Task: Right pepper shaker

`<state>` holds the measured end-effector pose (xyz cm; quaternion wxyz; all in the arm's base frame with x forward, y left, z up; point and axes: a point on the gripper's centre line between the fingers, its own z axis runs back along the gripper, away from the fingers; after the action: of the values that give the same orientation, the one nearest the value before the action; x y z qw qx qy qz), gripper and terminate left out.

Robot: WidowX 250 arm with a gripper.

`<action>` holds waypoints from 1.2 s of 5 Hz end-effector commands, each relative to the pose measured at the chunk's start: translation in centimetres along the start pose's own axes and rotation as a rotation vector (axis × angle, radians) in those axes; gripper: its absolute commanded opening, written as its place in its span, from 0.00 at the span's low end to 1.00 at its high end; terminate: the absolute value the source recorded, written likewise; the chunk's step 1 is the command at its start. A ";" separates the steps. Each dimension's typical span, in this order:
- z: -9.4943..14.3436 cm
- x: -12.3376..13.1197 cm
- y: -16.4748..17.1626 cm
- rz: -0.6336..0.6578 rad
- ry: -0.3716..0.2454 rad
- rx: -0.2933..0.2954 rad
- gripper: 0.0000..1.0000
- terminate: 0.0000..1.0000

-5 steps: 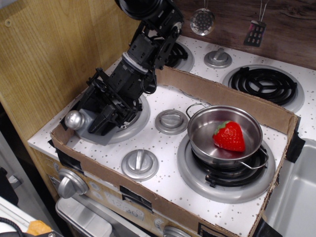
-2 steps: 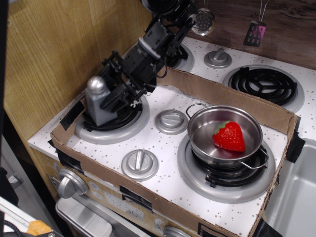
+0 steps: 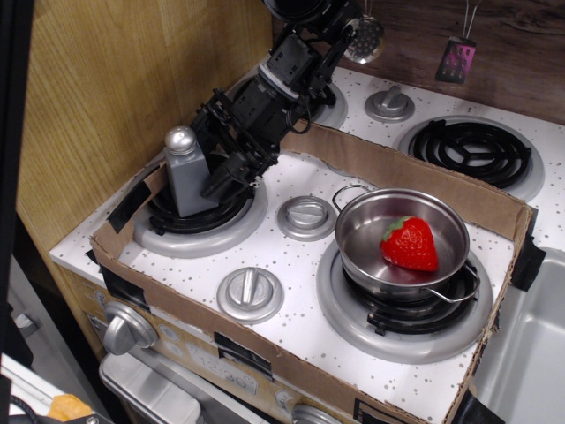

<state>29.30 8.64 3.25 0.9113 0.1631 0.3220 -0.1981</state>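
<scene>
Currently the pepper shaker [image 3: 187,181] is standing upright on the burner [image 3: 199,221] at the bench's [image 3: 291,291] front-left corner, silver cap up. The gripper [image 3: 219,172] is sitting against its right side, fingers apparently open beside the grey body; I'm reading it as no longer holding, though any contact is partly hidden.

Judgement: righting is basically done, step in hand is backing the gripper away. Doing it well means checking the base is sitting flat on the burner grate, then backing off slowly up and right so no finger is dragging the shaker over.

Room: cardboard wall [image 3: 150,265] is running close along the left and front edges, wood panel [image 3: 115,79] just beyond it, so no exit leftward. Moving right, knob [image 3: 306,216] and pot [image 3: 404,240] with strawberry [image 3: 410,243] are sitting well apart; open space above centre.
</scene>
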 end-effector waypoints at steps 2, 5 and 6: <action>4.2 -1.6 0.8 0.150 -0.207 0.050 1.00 0.00; 11.7 -0.5 2.1 0.199 -0.466 0.165 1.00 0.00; 13.1 -1.2 1.8 0.229 -0.510 0.194 1.00 0.00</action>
<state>35.43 5.08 10.84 0.9587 0.2182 0.0832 -0.1625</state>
